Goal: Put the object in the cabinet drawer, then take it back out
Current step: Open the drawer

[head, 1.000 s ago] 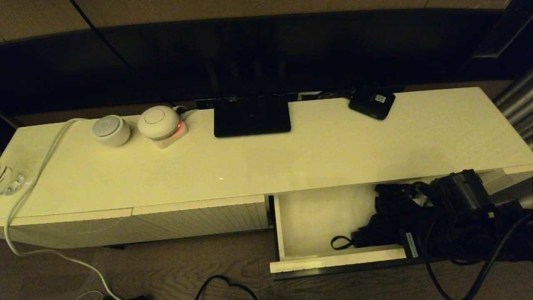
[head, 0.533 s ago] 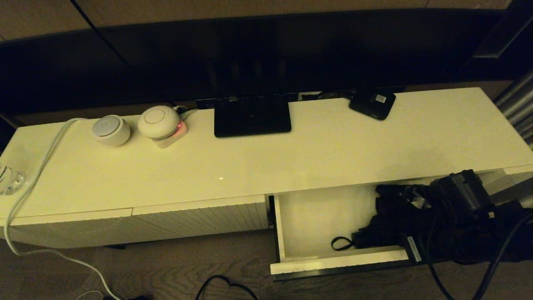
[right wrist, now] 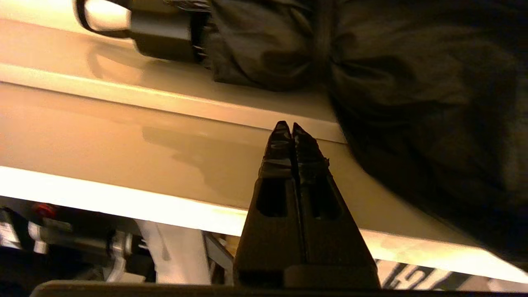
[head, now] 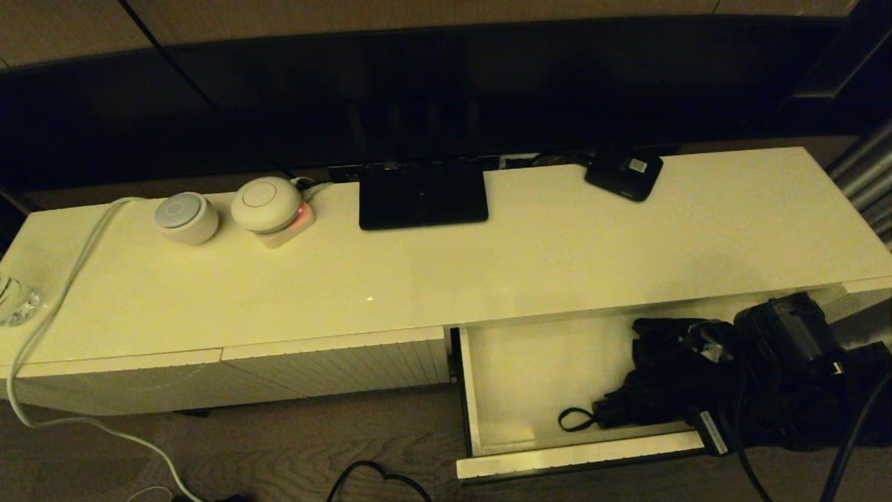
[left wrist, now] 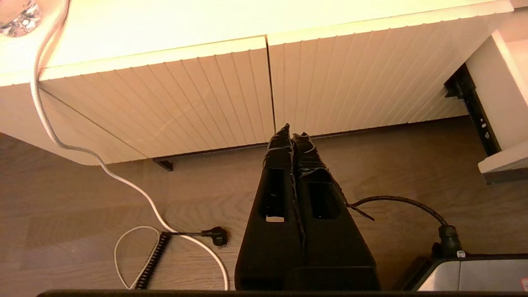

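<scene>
Toward the right end of the open cabinet drawer (head: 481, 390), we saw the umbrella (head: 669, 369) lying on the pale, smooth drawer floor. It was black all over, its loose canopy bunched in soft, matte folds, with a short cylindrical handle pointing left and a thin wrist loop (head: 573, 418) curling flat beside it. From the right wrist view the fabric (right wrist: 412, 82) looked crumpled and dull, and the handle (right wrist: 165, 33) hard and smooth, reflected faintly in the glossy drawer surface.

Our right gripper (right wrist: 287, 127) sat just beside the umbrella inside the drawer, its two tapered black fingers pressed together with nothing between them; in the head view its arm (head: 787, 335) hid the right part of the canopy. Our left gripper (left wrist: 292, 132) hung low before the closed ribbed cream front panels (left wrist: 206, 95), fingers likewise together, over the wood-grain floor.

On the glossy cream cabinet top (head: 557, 258) stood a flat black rectangular stand base (head: 422, 194) at the far edge, a small black box with a white label (head: 624, 173) to its right, and two round white devices (head: 226, 208) to its left. A white cable (head: 49, 314) trailed off the left end.
</scene>
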Motion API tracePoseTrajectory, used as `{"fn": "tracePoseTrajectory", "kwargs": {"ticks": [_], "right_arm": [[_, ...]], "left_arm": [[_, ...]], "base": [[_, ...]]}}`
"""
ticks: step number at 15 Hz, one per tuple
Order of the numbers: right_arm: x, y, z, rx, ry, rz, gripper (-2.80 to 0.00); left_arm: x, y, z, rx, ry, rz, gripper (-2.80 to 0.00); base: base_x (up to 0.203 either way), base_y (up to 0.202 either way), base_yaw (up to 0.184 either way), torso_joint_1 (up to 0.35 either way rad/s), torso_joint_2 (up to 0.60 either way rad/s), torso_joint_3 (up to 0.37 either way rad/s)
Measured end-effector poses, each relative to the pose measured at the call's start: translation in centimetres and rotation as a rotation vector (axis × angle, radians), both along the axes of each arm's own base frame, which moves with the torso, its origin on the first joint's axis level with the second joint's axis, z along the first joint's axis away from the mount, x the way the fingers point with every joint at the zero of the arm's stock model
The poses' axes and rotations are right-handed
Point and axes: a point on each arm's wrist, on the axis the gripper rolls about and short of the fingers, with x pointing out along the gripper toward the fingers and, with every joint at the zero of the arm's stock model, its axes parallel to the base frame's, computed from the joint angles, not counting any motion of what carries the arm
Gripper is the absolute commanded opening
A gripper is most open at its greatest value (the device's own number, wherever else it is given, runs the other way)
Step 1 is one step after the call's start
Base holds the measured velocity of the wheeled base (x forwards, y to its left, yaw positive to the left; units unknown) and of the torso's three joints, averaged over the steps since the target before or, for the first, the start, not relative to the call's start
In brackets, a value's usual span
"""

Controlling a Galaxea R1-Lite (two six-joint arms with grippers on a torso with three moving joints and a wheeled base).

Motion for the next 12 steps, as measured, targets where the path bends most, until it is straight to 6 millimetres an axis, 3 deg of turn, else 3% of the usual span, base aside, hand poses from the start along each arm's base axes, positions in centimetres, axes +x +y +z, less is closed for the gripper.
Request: {"fn": "tracePoseTrajectory", "kwargs": {"ticks": [7, 12], "right_arm": [[-1.5, -0.2, -0.4, -0.024, 0.077, 0.018, -2.8], [-1.4, -0.3, -0.2, -0.022, 0.063, 0.024, -2.8]], "left_arm": [[0.0, 0.0, 0.0, 0.001, 0.0, 0.0, -2.8], [0.0, 0.0, 0.0, 0.001, 0.0, -0.001, -2.8]], "base": [[0.0, 0.0, 0.0, 0.0, 0.0, 0.0], [0.0, 0.0, 0.0, 0.0, 0.0, 0.0]]}}
